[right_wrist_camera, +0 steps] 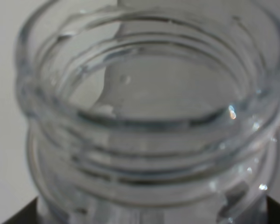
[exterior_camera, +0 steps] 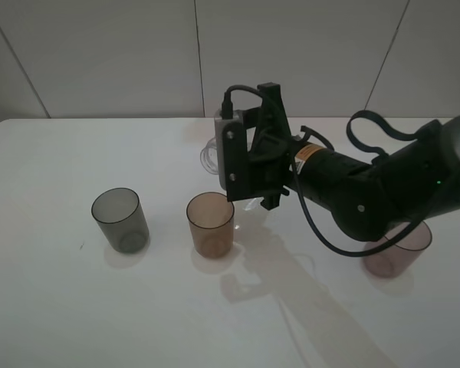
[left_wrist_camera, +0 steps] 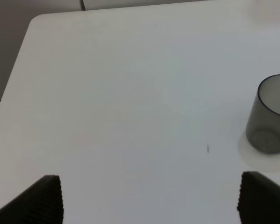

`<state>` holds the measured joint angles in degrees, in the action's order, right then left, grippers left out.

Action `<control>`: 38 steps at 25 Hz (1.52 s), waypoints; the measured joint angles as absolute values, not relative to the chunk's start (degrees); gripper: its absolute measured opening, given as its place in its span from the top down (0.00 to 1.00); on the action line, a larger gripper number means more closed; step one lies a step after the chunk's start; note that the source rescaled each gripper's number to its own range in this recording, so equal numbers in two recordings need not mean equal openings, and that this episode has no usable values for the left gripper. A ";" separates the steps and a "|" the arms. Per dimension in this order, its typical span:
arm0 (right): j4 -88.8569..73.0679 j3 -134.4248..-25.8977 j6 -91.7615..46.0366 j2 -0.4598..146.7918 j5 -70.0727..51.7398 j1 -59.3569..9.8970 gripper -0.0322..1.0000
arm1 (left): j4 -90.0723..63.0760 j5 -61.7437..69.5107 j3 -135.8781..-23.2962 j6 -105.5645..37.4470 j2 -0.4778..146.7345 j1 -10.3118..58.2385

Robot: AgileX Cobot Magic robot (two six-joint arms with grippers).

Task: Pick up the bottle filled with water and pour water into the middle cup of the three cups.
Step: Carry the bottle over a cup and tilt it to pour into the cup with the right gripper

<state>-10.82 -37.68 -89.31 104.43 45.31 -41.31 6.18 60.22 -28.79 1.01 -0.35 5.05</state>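
Desk (exterior_camera: 46, 307): right arm (exterior_camera: 368, 192) lies across the mid, right gripper (exterior_camera: 249, 165) clamped on clear bottle (exterior_camera: 210, 156). Bottle is just behind amber middle cup (exterior_camera: 211, 224), mouth short of rim, axis looks near level in wrist view. Prob needs shift fwd + tilt. Left gripper (left_wrist_camera: 149, 200) wide, empty, off by grey cup (left_wrist_camera: 270, 116).

No writing can be read in any of the views. The only label in sight is a small yellow and white sticker (exterior_camera: 310, 154) on the wrist section of the black robot arm on the right (exterior_camera: 368, 195), seen by the high camera. It carries dark print, but the marks are too small and blurred to make out any letter, number or brand. Neither wrist camera shows any lettering.
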 joint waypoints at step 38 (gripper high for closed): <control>-12.16 -37.49 -100.24 106.43 50.60 -41.98 0.94 | 6.18 60.22 -28.79 1.01 -0.35 5.05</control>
